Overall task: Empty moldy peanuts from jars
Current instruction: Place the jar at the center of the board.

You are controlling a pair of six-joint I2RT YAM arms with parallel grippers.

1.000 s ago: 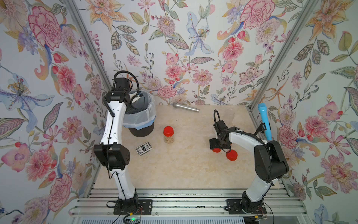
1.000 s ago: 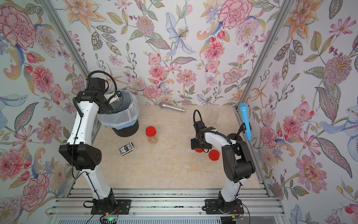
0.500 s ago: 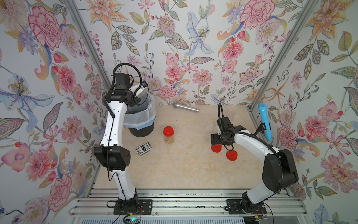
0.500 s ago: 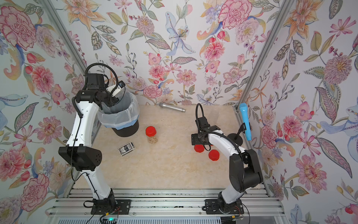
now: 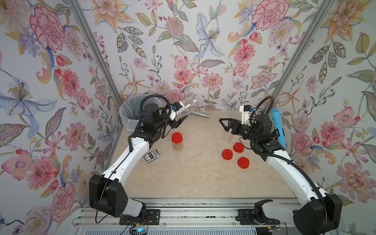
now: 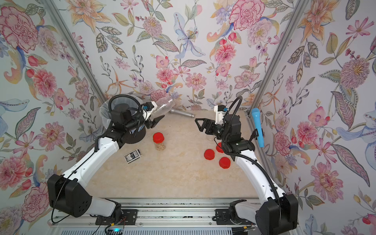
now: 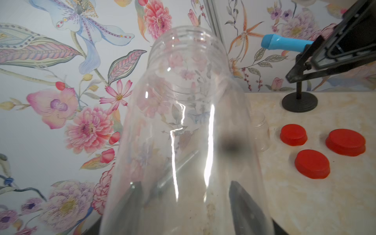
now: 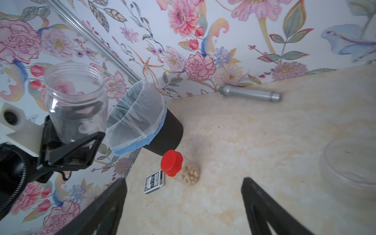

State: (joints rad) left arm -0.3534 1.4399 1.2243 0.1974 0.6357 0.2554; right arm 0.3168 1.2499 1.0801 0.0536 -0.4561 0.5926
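Observation:
My left gripper (image 5: 177, 120) is shut on an empty, lidless clear jar (image 5: 186, 107), tilted with its mouth toward the back wall, just right of the bin; in the left wrist view the jar (image 7: 183, 122) fills the space between the fingers. A jar with a red lid (image 5: 177, 138) stands mid-table holding moldy peanuts (image 5: 177, 147), also seen in the right wrist view (image 8: 190, 174). Another empty jar (image 5: 227, 136) stands below my right gripper (image 5: 223, 124), which hovers open and holds nothing. Three loose red lids (image 5: 227, 154) lie near it.
A black bin with a white liner (image 5: 130, 114) stands at the back left. A card deck (image 5: 151, 156) lies in front of it. A silver flashlight (image 5: 201, 114) lies along the back wall. A blue microphone (image 5: 277, 126) on a black stand (image 7: 299, 101) is at the right wall.
My left arm swung the empty jar from over the bin to its right side. My right gripper left a red lid on the table, rose and opened wider.

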